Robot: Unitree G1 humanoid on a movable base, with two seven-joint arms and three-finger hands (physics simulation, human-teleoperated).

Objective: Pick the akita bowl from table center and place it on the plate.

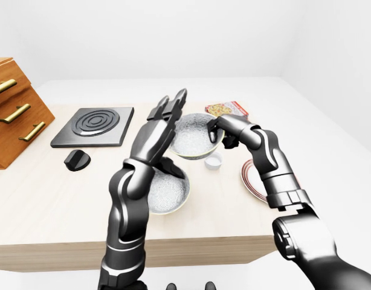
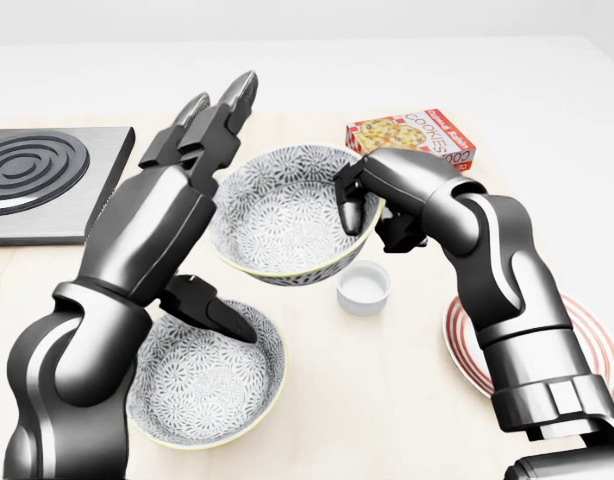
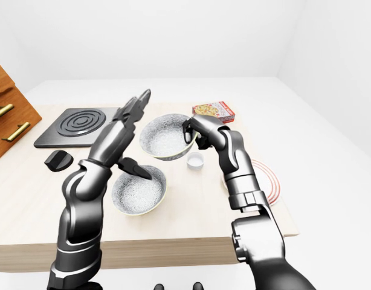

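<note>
Ceramic akita bowl [image 2: 287,210] looks lifted and tilted over the table [image 2: 387,400] middle. Your right hand [image 2: 382,195] pinches its right rim, one finger inside. Your left hand [image 2: 182,190] is clear, fingers spread wide. The plate [image 2: 597,345] sits low right in the head view, on the pinching hand's side, so carry rightward.

Glossy akita bowl [image 2: 287,215], matt lt wood table [image 2: 407,400], shiny metallic right hand [image 2: 384,198]
</note>
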